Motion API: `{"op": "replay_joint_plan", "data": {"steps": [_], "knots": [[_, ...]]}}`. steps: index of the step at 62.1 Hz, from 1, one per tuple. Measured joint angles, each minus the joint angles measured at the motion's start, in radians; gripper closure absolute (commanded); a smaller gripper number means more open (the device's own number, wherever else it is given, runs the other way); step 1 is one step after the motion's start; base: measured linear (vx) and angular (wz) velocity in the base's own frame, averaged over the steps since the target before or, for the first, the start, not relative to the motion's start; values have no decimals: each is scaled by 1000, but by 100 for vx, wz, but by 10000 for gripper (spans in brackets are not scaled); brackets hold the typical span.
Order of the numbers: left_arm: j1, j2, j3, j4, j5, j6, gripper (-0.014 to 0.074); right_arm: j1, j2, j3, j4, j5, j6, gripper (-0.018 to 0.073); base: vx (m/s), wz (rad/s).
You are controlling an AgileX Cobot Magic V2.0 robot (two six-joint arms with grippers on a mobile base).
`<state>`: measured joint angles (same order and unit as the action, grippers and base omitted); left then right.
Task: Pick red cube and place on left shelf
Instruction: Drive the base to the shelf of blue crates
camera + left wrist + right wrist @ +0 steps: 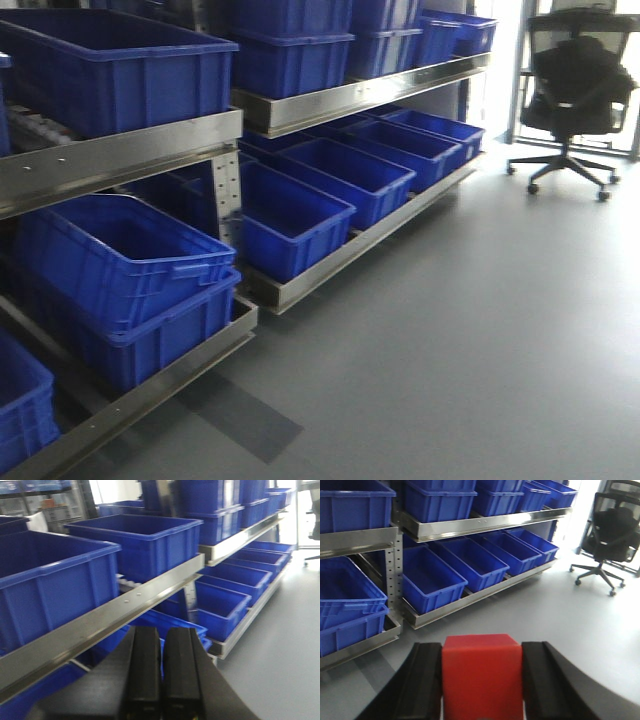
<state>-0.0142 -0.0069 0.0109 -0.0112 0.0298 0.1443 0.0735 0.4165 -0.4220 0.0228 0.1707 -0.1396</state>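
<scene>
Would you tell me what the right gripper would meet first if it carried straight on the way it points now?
The right gripper, shut on the red cube, would probably reach the lower front rail of the left shelf first; depth is unclear.

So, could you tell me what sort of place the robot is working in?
Probably a warehouse or stockroom: a steel tiered shelf loaded with rows of blue crates, a bare grey floor, and an office chair.

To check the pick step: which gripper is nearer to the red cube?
Right. The right gripper is shut on the red cube. The left gripper is shut and empty, facing the left shelf, no cube in its view.
</scene>
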Motion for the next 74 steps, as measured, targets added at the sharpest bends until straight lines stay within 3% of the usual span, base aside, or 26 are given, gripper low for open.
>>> {"op": "replay_joint_plan", "data": {"steps": [74], "knots": [[0,0,0,0,0,0,491,0,0,0,0,0,0,502,32,59]]}}
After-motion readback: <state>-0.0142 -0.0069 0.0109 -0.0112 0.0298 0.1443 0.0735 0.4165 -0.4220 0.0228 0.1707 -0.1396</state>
